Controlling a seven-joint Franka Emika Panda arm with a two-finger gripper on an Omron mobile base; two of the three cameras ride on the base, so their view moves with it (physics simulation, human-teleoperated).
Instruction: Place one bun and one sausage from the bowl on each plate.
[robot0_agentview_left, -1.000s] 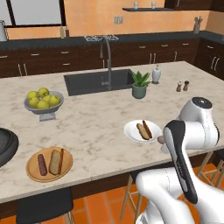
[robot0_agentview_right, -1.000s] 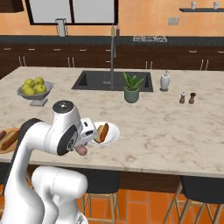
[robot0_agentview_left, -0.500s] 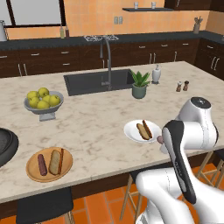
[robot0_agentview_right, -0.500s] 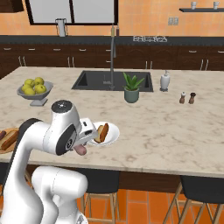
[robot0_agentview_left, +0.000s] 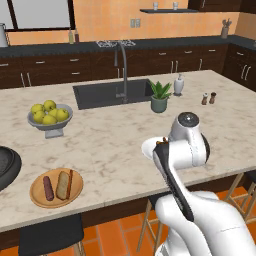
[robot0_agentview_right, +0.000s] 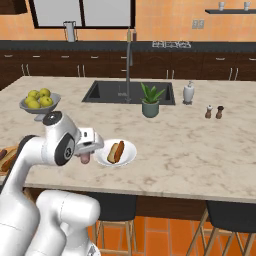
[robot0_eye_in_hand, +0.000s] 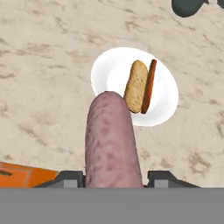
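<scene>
We are gripping the mottled pinkish sausage (robot0_eye_in_hand: 113, 140) in our end effector (robot0_eye_in_hand: 114, 177), its long axis pointing toward the white plate (robot0_eye_in_hand: 109, 70)

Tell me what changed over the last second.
The arm swung slightly left in both base views, now hiding most of the white plate in the left one. The jaws stay shut on the pinkish sausage. The wood plate, white plate and their food stayed put.

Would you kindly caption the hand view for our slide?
Pincer holding pinkish sausage above white plate bearing a bun.
</scene>
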